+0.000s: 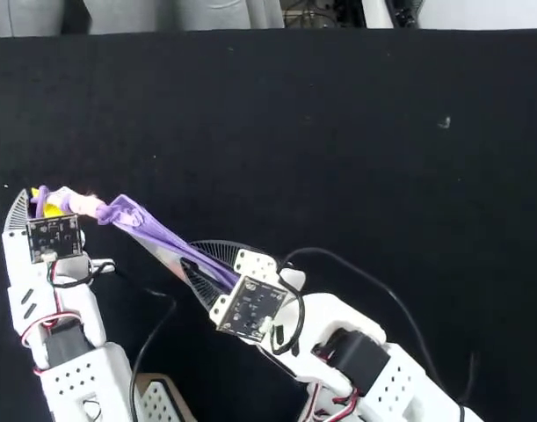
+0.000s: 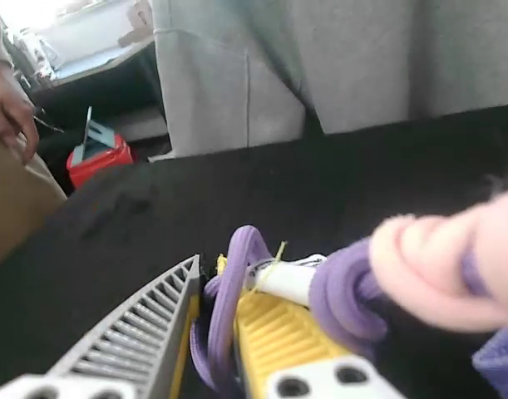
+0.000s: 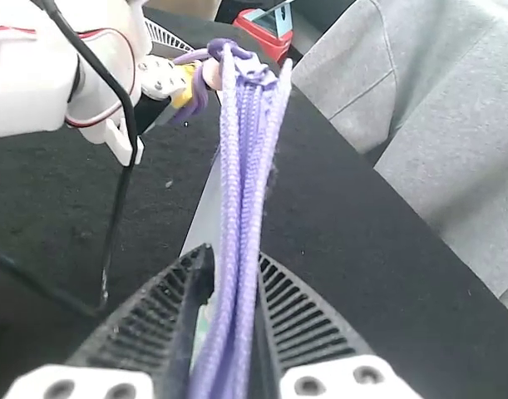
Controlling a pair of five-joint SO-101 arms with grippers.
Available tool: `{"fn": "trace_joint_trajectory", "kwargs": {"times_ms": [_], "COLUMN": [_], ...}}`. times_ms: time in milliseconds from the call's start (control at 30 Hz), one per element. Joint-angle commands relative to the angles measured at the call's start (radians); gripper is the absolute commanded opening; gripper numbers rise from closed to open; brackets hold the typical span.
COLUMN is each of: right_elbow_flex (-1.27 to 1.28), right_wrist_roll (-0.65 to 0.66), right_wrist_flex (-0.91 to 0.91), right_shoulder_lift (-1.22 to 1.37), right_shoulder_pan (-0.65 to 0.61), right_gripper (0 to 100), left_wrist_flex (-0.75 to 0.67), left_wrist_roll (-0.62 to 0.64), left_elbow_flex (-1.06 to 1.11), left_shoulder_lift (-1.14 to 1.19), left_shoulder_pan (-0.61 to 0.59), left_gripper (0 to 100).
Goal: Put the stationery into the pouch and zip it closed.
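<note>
High view, pouch: a flat purple fabric pouch point(image 1: 154, 230) hangs stretched above the black table point(image 1: 338, 132) between the two arms; I cannot tell what is inside it.
High view, far end: the left gripper point(image 1: 41, 204) holds that end, beside a soft pink charm point(image 1: 88, 207).
Left wrist view, left gripper: its grey and yellow fingers are pinched on a purple cord loop point(image 2: 237, 258), with the pink charm just beside it.
Right wrist view, right gripper: the right gripper point(image 3: 233, 307) has its black ribbed fingers clamped on the pouch's near end, seen edge-on.

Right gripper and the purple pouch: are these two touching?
Touching. The right wrist view shows the purple pouch pinched between both jaws of the right gripper, with no gap on either side.
</note>
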Motion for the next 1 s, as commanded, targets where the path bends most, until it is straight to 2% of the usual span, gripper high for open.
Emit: {"fn": "trace_joint_trajectory", "kwargs": {"times_ms": [0, 200, 367, 633, 800, 967], "right_elbow_flex": [0.019, 0.019, 0.019, 0.019, 0.019, 0.019], "right_wrist_roll": [0.014, 0.014, 0.014, 0.015, 0.015, 0.015], "right_wrist_flex": [0.040, 0.040, 0.040, 0.028, 0.026, 0.026], "right_shoulder_lift": [0.015, 0.015, 0.015, 0.015, 0.015, 0.015], "right_shoulder_pan": [0.009, 0.011, 0.028, 0.063, 0.063, 0.063], "right_gripper": [1.1, 1.1, 1.1, 1.1, 1.1, 1.1], "left_wrist_flex": [-0.002, 0.384, 0.617, 0.769, 1.036, 1.338], "left_wrist_roll": [0.094, 0.232, 0.295, 0.292, 0.288, 0.288], "left_elbow_flex": [-0.038, -0.398, -0.697, -1.087, -1.512, -2.049], "left_shoulder_lift": [0.083, 0.342, 0.572, 0.919, 1.203, 1.468], "left_shoulder_pan": [-0.061, -0.088, -0.094, -0.094, -0.094, -0.090], "left_gripper": [3, 3, 3, 3, 3, 3]}}
